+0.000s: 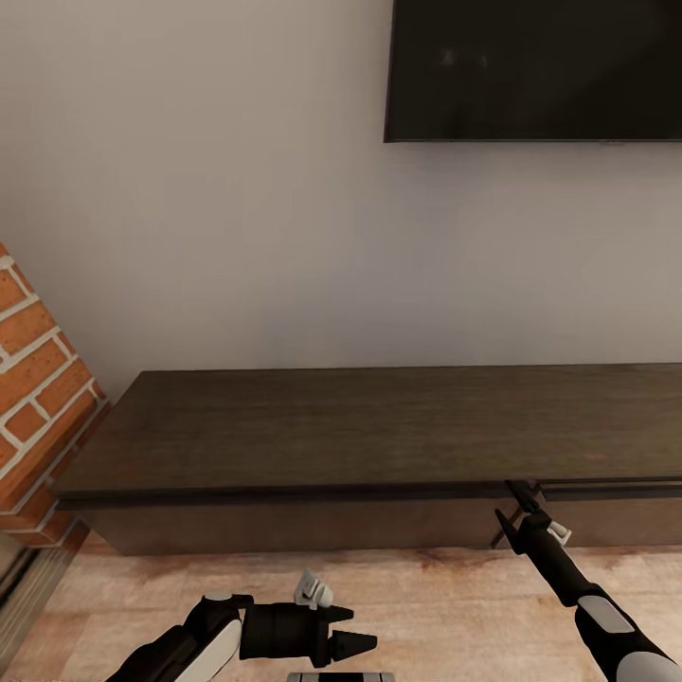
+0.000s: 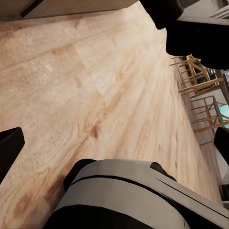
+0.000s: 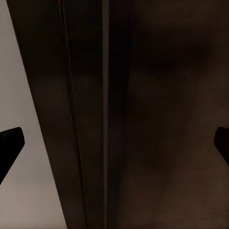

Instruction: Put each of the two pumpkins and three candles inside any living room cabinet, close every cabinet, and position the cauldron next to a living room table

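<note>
Head view: long low dark brown cabinet against a pale wall, top bare, drawer fronts flush along the front edge; black TV screen mounted above the cabinet's right half; red brick column at the cabinet's left end; pale wood floor in front.

Right gripper raised to the upper front edge of the cabinet, at the seam between two drawer fronts; fingers spread, one above the lip and one below; contact with the wood not resolvable. Right wrist view: dark cabinet face seen at close range, with a narrow vertical groove running through it and a strip of pale wall alongside; black fingertips set wide apart at both edges of the frame, nothing held between them.

Left gripper low near the robot's trunk, pointing sideways toward the right, well apart from the cabinet; jaws released, empty. Left wrist view: floor planks, grey and black robot body close below, wooden chairs further off, a corner of the cabinet base.
</note>
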